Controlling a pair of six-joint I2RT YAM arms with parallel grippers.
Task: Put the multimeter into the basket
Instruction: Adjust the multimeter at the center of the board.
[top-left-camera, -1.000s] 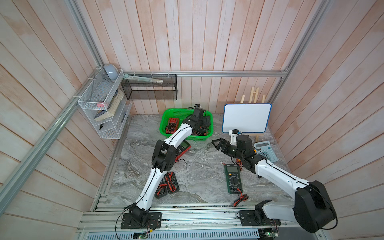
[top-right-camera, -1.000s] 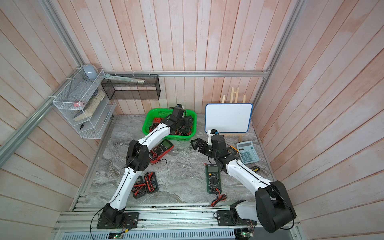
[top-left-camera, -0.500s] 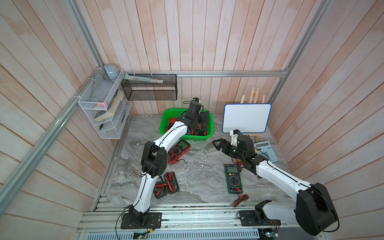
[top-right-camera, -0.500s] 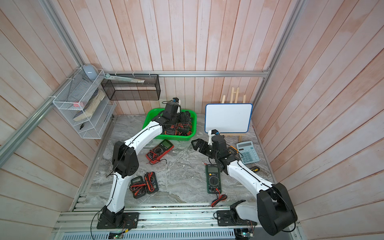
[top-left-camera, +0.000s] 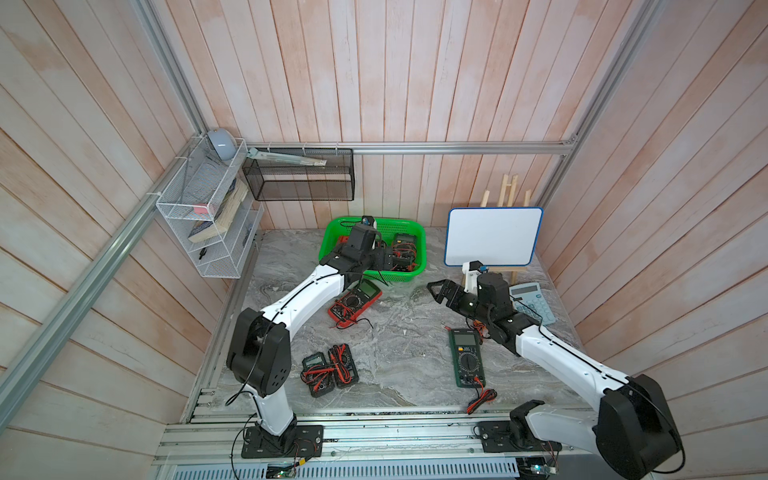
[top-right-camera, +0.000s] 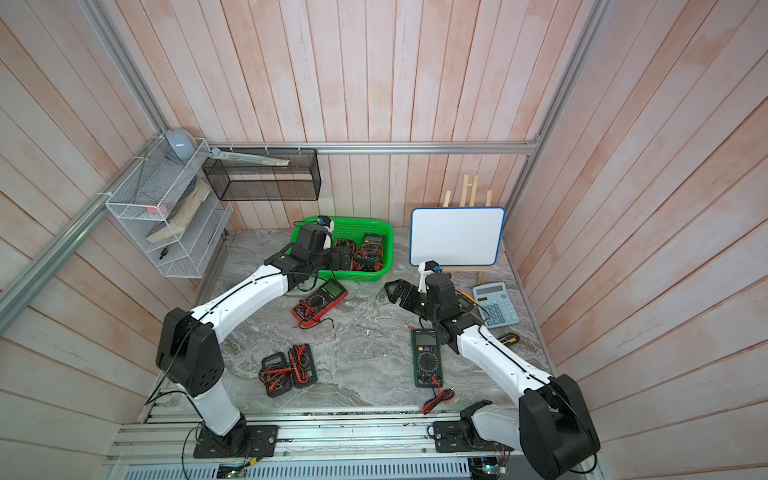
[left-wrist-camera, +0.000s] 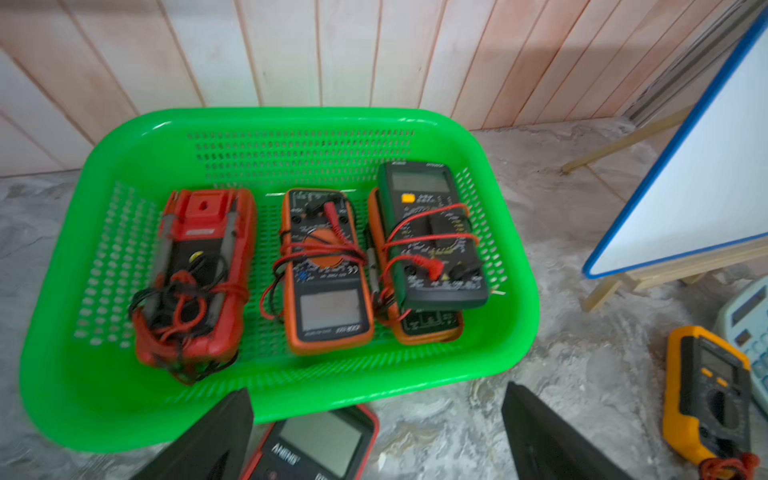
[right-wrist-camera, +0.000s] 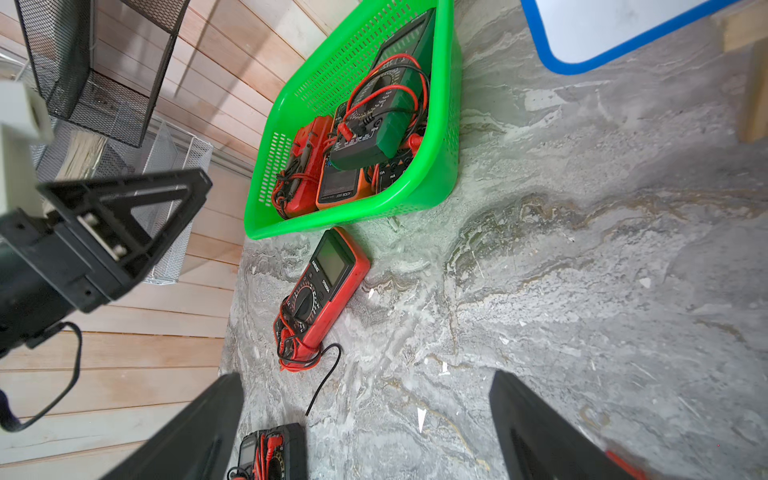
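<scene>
The green basket (top-left-camera: 409, 224) (top-right-camera: 376, 222) (left-wrist-camera: 291, 120) (right-wrist-camera: 451, 124) stands at the back and holds several multimeters wrapped in their leads. A red multimeter (top-left-camera: 355, 298) (top-right-camera: 319, 300) (left-wrist-camera: 316, 444) (right-wrist-camera: 322, 286) lies on the table just in front of the basket. My left gripper (top-left-camera: 384, 259) (left-wrist-camera: 377, 388) hangs open and empty over the basket's near rim, above this red meter's screen end. My right gripper (top-left-camera: 440, 291) (right-wrist-camera: 366, 374) is open and empty above bare table, right of the red meter. A green multimeter (top-left-camera: 466, 357) (top-right-camera: 427, 358) lies beside the right forearm.
Two black multimeters (top-left-camera: 328, 370) (right-wrist-camera: 270, 453) lie near the front left. A yellow multimeter (left-wrist-camera: 706, 395) and a calculator (top-left-camera: 534, 301) sit at the right, below a whiteboard on an easel (top-left-camera: 492, 235). A white wire rack (top-left-camera: 208, 224) and a black mesh bin (top-left-camera: 299, 183) hang on the walls.
My left arm has drawn back and to the left, bringing its open gripper from over the basket's inside to the near rim. The right arm has not moved.
</scene>
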